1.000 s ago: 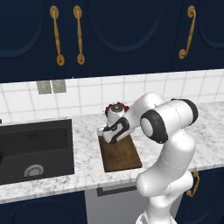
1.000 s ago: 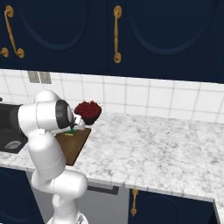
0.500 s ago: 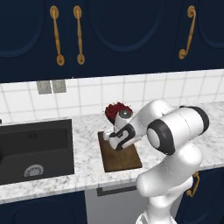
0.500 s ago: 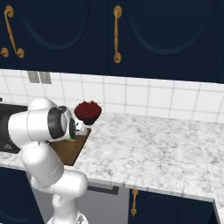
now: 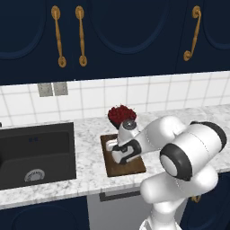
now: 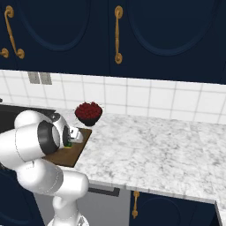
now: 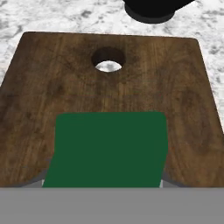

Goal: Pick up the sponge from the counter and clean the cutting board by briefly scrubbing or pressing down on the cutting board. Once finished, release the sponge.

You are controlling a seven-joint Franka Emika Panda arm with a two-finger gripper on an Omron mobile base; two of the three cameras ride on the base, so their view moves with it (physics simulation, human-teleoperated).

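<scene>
The dark brown cutting board [image 7: 52,87] lies on the white marble counter [image 5: 90,134], its small hole [image 7: 108,60] at the far short edge. My gripper [image 7: 105,179] is shut on the sponge [image 7: 107,148], whose green top covers the near middle of the board. In the left base view the gripper [image 5: 118,158] points down at the board [image 5: 134,167]. In the right base view a sliver of green sponge [image 6: 69,144] shows under the hand, right at the board [image 6: 66,155]. Whether the sponge presses on the wood I cannot tell.
A dark bowl of red fruit [image 5: 121,114] stands just behind the board's far edge. The dark sink basin [image 5: 36,152] lies to the left. Open marble counter [image 6: 150,150] stretches to the right. Navy cabinets with brass handles hang above.
The hand has drawn back over the board with the sponge. The arm's elbow has swung outward and lower.
</scene>
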